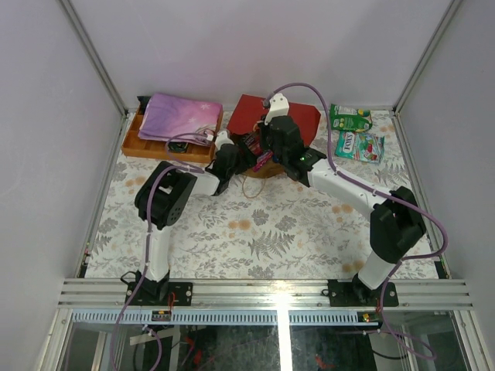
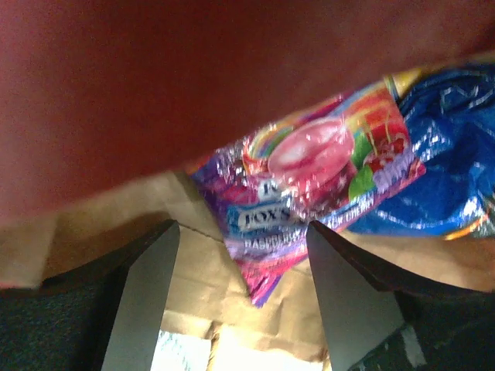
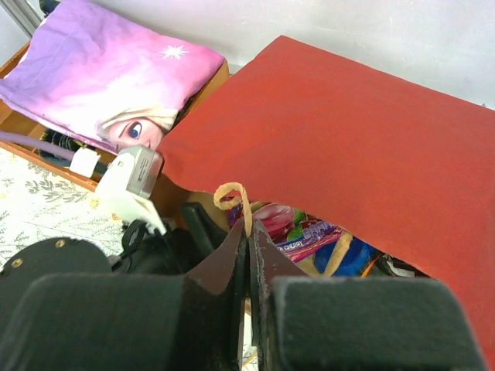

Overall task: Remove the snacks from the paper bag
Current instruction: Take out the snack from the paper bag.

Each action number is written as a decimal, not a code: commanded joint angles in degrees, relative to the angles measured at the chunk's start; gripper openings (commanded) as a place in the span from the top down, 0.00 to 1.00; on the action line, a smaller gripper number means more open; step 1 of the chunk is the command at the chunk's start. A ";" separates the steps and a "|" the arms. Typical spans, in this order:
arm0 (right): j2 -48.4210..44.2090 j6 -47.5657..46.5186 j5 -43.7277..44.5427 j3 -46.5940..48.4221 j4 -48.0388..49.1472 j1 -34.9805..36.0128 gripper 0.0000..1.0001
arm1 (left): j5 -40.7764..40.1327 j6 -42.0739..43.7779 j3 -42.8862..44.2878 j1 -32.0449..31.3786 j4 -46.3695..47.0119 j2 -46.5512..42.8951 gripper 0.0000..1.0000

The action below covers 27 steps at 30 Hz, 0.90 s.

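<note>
L gripper (image 2: 241,229) lined up on candy pack (image 2: 309,178); R gripper (image 3: 249,232) held paper bag (image 3: 348,116) open.
L jaws stood open either side of the pink pack, mid-frame, not yet pinching. Prob. best to reach deeper & close on the pack only, not on bag paper. R gripper was clamped on the cord handle (image 3: 232,195), keeping the mouth agape. Blue chips bag (image 2: 441,170) lay behind, right of frame.
</note>
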 commanded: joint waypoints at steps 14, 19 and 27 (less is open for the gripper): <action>-2.94 7.71 -1.48 1.01 -3.80 0.00 1.00 | 3.39 -6.03 4.46 1.77 1.28 2.52 0.90; -7.58 9.49 -3.08 -6.76 1.57 0.05 1.00 | 3.64 -6.02 -0.24 1.68 4.26 -2.03 1.00; -13.62 7.07 -1.54 -8.30 -0.84 0.05 1.00 | 4.22 -5.84 -9.71 -1.90 3.16 -17.04 1.00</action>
